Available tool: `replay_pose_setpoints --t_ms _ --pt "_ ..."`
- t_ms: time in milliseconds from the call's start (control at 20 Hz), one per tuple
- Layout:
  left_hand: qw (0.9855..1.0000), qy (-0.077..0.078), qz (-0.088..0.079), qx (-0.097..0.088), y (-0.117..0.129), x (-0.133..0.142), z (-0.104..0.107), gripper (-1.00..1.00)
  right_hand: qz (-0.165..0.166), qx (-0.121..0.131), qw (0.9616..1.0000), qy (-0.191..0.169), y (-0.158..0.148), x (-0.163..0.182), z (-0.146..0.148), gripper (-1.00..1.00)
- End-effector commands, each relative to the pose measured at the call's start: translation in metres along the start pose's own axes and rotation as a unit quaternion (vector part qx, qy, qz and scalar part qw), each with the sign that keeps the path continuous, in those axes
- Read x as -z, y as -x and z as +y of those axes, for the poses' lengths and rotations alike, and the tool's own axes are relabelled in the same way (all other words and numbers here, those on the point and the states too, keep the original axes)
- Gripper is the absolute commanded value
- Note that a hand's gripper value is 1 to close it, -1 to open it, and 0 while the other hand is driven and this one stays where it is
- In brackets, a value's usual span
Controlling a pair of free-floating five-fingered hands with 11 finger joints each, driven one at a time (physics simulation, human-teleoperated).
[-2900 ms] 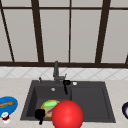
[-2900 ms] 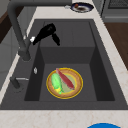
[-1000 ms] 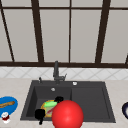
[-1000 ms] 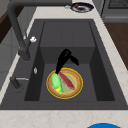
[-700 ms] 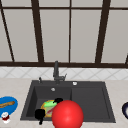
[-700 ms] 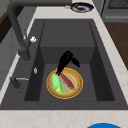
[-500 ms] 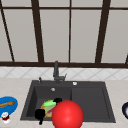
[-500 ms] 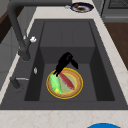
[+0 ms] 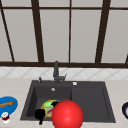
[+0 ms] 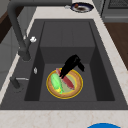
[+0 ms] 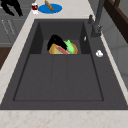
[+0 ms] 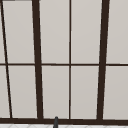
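My right hand (image 10: 72, 63) was down in the left basin of the sink (image 10: 100, 75), slanted over the plate (image 10: 75, 93). Its fingers (image 10: 64, 72) were stretched out rather than clenched, and their tips met the upper end of the red strip (image 10: 68, 82) lying across the plate. From the left side the thumb stood off to the side, apart from the strip, so I read the hand as released, touching and not grasping. The plate had a yellow rim and sat on the basin floor, closer to the faucet (image 10: 17, 32) side than to the front wall. A green piece (image 10: 56, 83) lay on it just beside the red strip, on the faucet side, and the fingertips touched its edge.

My left hand (image 9: 40, 115) hung in the air in front of the sink's front edge, to the left of the plate. In the right side view its fingers drooped loose, holding nothing.

A big red ball (image 9: 67, 115) sat low in the front view, covering part of the plate and the sink's front edge.

On the counter to the left of the sink lay a blue plate (image 9: 8, 106) with a brown stick (image 9: 7, 104) on it. A small jar (image 9: 5, 117) with a red and white body stood just beside it, and any lettering on it was too small for me to read. A dark dish (image 10: 81, 7) stood on the counter to the right of the sink.
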Motion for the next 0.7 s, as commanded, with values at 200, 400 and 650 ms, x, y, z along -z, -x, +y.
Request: replay_pose_setpoints --t_ms 200,400,650 --pt "1.0000 0.000 0.000 0.000 0.000 0.000 0.000 0.00 -0.028 -0.011 0.9976 -0.062 -0.008 -0.016 0.018 -1.00" --pt "1.0000 0.000 0.000 0.000 0.000 0.000 0.000 0.00 -0.040 0.007 0.9942 -0.099 -0.006 -0.006 0.013 -1.00" --pt "1.0000 0.000 0.000 0.000 0.000 0.000 0.000 0.00 -0.060 0.015 0.9870 -0.148 0.000 0.007 0.003 -1.00"
